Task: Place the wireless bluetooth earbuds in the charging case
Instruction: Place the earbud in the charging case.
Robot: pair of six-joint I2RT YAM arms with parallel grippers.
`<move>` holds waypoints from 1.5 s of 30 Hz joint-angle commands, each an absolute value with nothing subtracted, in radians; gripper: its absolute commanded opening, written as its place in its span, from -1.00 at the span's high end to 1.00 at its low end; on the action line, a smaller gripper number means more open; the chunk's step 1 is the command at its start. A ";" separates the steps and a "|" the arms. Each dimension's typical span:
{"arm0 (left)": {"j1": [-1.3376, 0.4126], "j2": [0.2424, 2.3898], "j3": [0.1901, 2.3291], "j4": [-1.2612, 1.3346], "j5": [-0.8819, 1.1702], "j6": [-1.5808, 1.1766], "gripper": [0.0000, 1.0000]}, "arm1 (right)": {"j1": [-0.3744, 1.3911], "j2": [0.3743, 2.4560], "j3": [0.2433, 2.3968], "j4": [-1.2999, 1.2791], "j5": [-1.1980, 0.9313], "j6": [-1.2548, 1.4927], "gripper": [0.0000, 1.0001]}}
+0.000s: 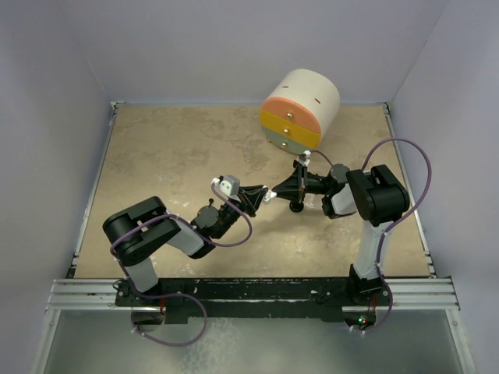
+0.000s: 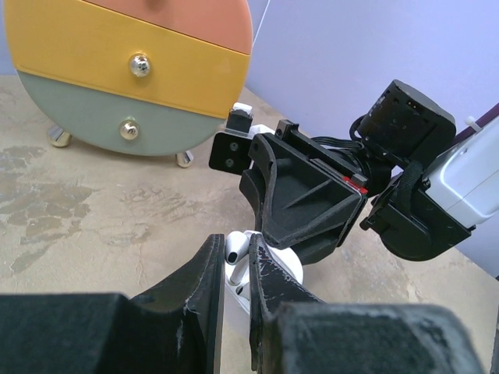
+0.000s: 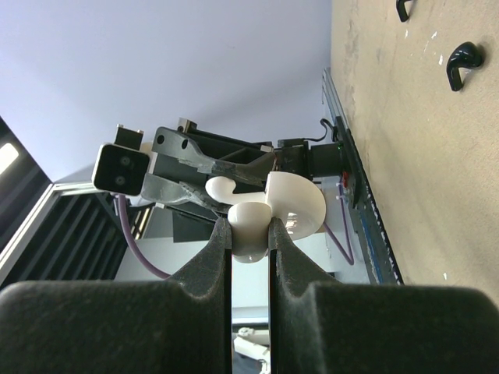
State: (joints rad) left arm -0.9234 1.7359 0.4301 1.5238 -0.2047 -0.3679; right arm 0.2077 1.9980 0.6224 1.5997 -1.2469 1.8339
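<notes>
The charging case [image 3: 253, 230] is a small white rounded shell with its lid [image 3: 300, 204] hinged open. My right gripper [image 3: 249, 232] is shut on its body and holds it above the table. A white earbud [image 2: 236, 248] sits pinched between my left gripper's [image 2: 237, 263] fingertips, its stem pointing down into the open case [image 2: 287, 269]. In the right wrist view the earbud [image 3: 221, 187] curves out of the left fingers right at the case's mouth. From above, both grippers meet tip to tip at mid-table, left gripper [image 1: 265, 197] against right gripper [image 1: 281, 192]. Only one white earbud shows.
A cream, orange, yellow and green drawer unit [image 1: 300, 109] stands at the back, just behind the right arm. A small dark object [image 1: 296, 206] lies on the table beneath the right gripper. Two black hook-shaped bits [image 3: 465, 58] lie on the tabletop.
</notes>
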 commanded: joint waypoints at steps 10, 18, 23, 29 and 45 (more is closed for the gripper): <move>-0.925 1.690 0.427 1.722 -0.219 -0.387 1.00 | 0.212 1.932 0.658 2.389 -1.246 1.852 1.00; -0.924 1.688 0.424 1.723 -0.219 -0.397 1.00 | 0.211 1.924 0.665 2.390 -1.246 1.859 1.00; -0.924 1.690 0.417 1.722 -0.210 -0.408 1.00 | 0.211 1.922 0.675 2.390 -1.246 1.863 1.00; -0.925 1.688 0.410 1.722 -0.197 -0.414 0.92 | 0.210 1.921 0.678 2.389 -1.249 1.864 1.00; -0.925 1.678 0.401 1.723 -0.218 -0.425 0.20 | 0.210 1.934 0.688 2.390 -1.249 1.868 1.00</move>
